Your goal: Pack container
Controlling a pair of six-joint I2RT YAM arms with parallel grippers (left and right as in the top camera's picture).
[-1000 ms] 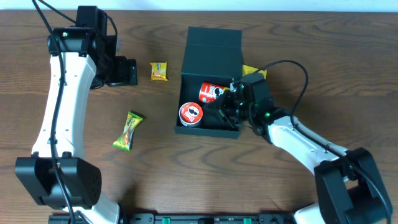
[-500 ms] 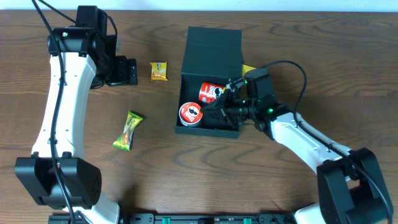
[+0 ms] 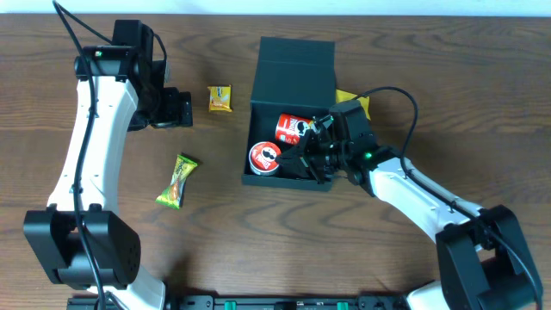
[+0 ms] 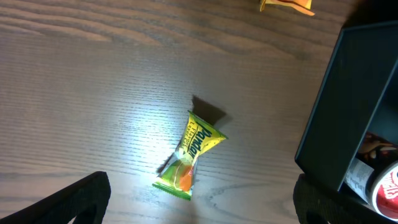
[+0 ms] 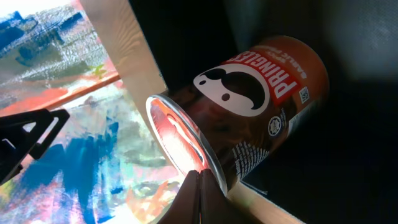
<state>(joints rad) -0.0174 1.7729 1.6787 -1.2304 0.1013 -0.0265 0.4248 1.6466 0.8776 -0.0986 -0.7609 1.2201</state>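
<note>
The box (image 3: 295, 65) sits open in the middle of the worktop (image 3: 448, 95). Two red cans are inside. The standing can (image 3: 264, 157) is at the front, and the lying can (image 3: 291, 127) is behind it. The right hand (image 5: 200, 179) is down in the box, shut tight, with its tips right by the lying can. The left hand (image 3: 182, 108) is wide open and holds nothing, left of the box. A green packet (image 3: 177, 181) and a yellow packet (image 3: 220, 98) lie on the worktop near it.

Teal-black container (image 3: 293, 65), red cans (image 3: 291, 127), green-yellow packet (image 3: 177, 181), yellow packet (image 3: 220, 98), brown wood-grain table (image 3: 448, 77)
</note>
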